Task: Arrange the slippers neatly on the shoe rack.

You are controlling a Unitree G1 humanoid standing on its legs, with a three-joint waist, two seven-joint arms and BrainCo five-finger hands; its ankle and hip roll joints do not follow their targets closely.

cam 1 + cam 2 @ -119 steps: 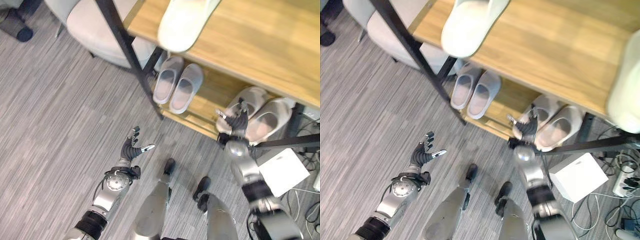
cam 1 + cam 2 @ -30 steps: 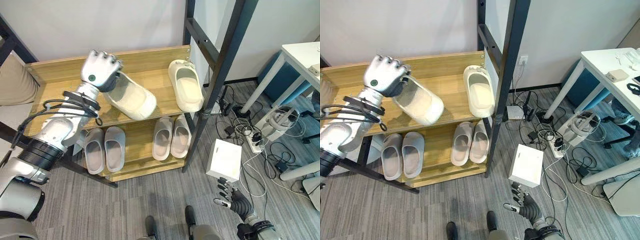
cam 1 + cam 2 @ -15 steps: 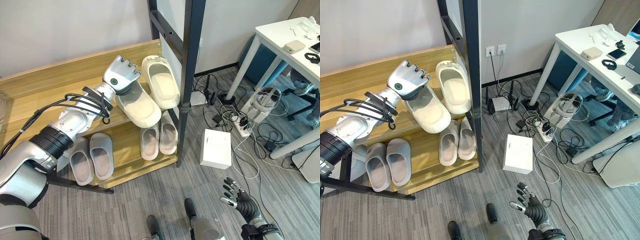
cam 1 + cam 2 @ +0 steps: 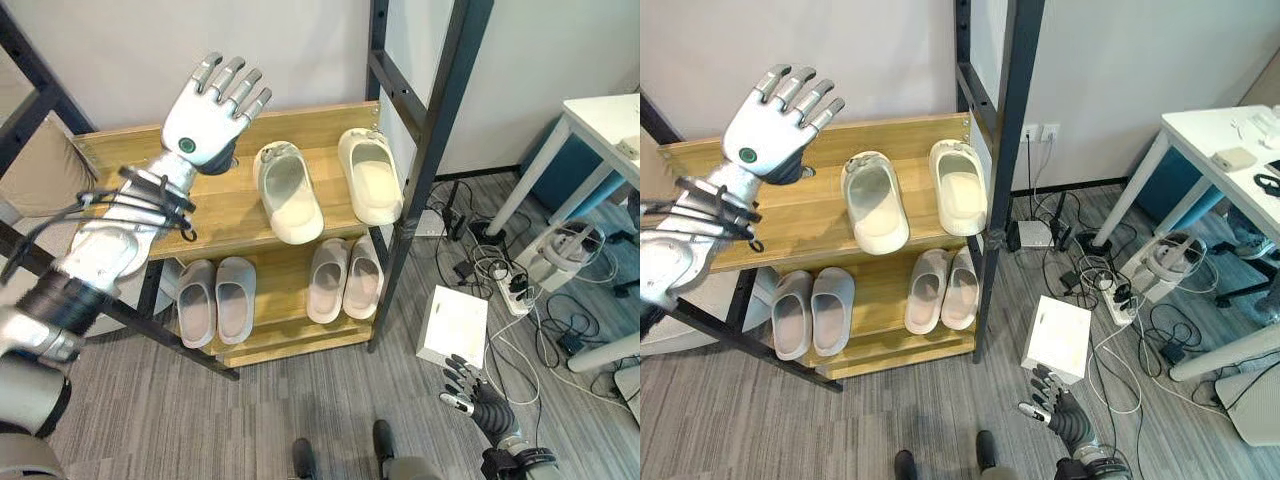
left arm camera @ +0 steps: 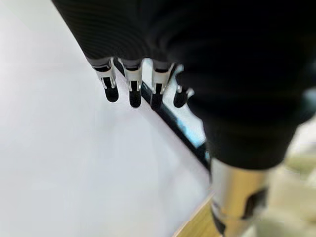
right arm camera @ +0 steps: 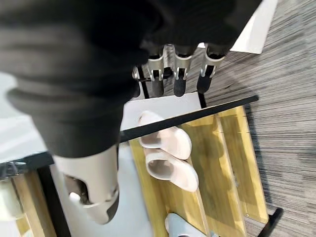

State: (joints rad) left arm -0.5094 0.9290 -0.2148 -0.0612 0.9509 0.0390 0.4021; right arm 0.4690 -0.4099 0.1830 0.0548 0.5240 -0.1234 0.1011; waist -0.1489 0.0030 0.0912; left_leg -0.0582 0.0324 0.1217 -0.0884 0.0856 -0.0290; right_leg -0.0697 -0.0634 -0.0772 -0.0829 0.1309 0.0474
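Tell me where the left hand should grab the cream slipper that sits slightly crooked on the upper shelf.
Pinch the cream slipper by its closed toe cap, at the back of the upper shelf: the toe points toward the wall, nearest the open left hand.

Right hand beside the shoe rack

The right hand (image 6: 173,74) is seen with its fingers held straight, and nothing is held. Past them, a pair of pale slippers (image 6: 168,155) is seen side by side on the wooden shelf (image 6: 232,168) of the shoe rack, behind a black bar (image 6: 197,116).
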